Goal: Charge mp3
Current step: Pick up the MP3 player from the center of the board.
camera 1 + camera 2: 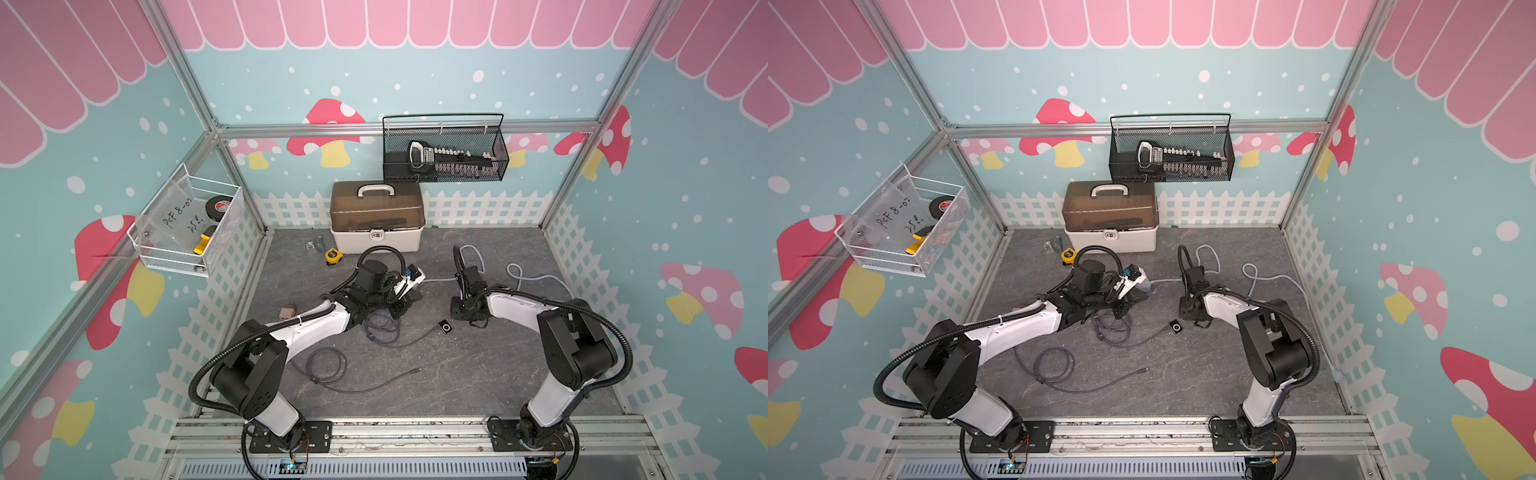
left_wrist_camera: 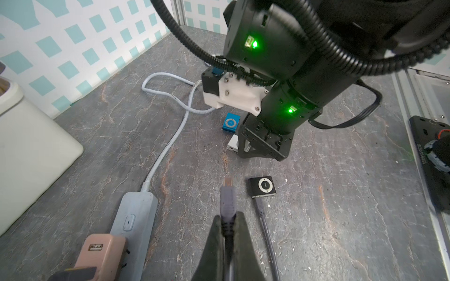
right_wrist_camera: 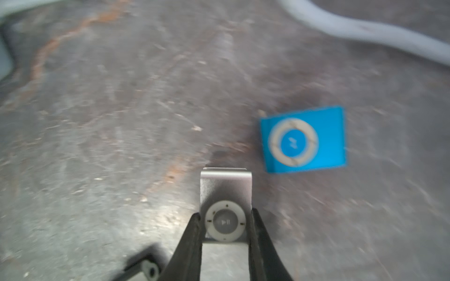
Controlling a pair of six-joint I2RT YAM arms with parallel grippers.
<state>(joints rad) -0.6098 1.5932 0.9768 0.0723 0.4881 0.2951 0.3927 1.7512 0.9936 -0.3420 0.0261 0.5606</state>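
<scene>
In the right wrist view my right gripper (image 3: 226, 216) is shut on a silver mp3 player (image 3: 226, 194), one finger on each side of its control wheel, low over the table. Just beside it on the table lies a blue mp3 player (image 3: 303, 140). In the left wrist view my left gripper (image 2: 229, 217) is shut on the grey plug (image 2: 228, 202) of a charging cable, and the plug's tip points toward the right arm. A black mp3 player (image 2: 262, 186) lies next to the plug with another grey cable (image 2: 261, 209) in it.
A grey power strip (image 2: 136, 219) carries a pink charger (image 2: 102, 253), and its white cord (image 2: 170, 143) loops over the table. Against the back wall stands a toolbox (image 1: 376, 218) with a tape measure (image 1: 332, 255) near it. Loose grey cable coils (image 1: 328, 365) lie in front of the left arm.
</scene>
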